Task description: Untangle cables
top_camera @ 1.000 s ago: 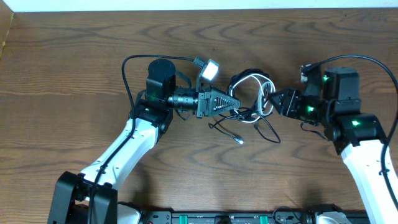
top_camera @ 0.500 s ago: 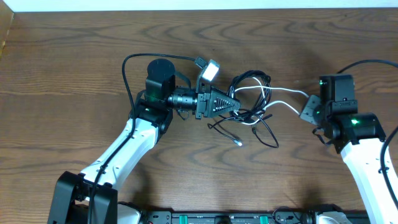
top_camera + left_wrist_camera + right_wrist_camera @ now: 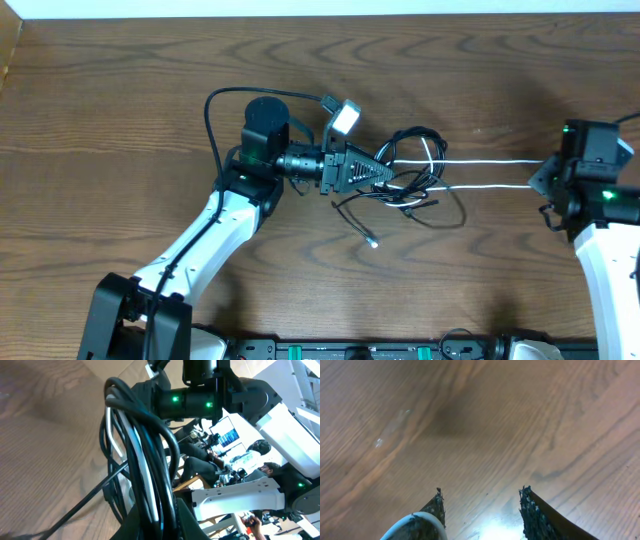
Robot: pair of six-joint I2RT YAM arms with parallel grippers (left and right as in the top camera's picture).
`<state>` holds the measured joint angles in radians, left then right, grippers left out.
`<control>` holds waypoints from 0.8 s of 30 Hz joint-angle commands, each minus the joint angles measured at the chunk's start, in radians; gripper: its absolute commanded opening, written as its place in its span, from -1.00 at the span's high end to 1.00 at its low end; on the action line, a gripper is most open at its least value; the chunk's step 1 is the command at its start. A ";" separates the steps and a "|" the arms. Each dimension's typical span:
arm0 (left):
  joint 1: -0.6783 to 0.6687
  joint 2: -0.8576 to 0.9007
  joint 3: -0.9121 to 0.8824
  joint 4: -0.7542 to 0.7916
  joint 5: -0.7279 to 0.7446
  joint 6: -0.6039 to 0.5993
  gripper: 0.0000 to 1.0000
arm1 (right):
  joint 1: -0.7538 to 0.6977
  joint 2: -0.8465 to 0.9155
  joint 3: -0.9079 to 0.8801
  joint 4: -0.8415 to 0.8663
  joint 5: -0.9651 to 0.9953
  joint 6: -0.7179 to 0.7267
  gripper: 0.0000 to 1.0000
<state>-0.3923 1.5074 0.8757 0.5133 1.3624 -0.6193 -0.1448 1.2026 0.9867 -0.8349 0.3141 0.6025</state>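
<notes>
Cables (image 3: pixel 145 470) | gripped in L claw (image 3: pixel 388 172) | white strands (image 3: pixel 490 163) taut to R claw (image 3: pixel 480 497)

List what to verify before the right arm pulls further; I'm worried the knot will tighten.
1. Left gripper shut on the cable bundle: ok.
2. White cable drawn out in two straight strands toward the right gripper: ok.
3. Right gripper's hold on the white cable: cannot tell; its fingers stand apart in the wrist view.
4. Black cables separated from the bundle: not ok, looped at the left gripper.
5. Loose plug end hanging free above the table: ok.
</notes>
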 commanded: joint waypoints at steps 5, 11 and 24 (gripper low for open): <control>0.032 -0.011 0.005 0.013 0.044 0.025 0.85 | -0.171 -0.007 0.001 0.006 0.192 0.079 -0.02; 0.032 -0.011 0.005 0.013 0.044 0.025 0.85 | -0.265 -0.026 0.015 0.005 0.192 0.148 -0.26; 0.032 -0.011 0.005 0.013 0.043 0.040 0.85 | -0.346 -0.068 0.024 0.035 -0.073 0.122 -0.33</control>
<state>-0.3664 1.5139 0.8757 0.5198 1.3849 -0.6010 -0.4862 1.1439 0.9882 -0.8017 0.3557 0.7544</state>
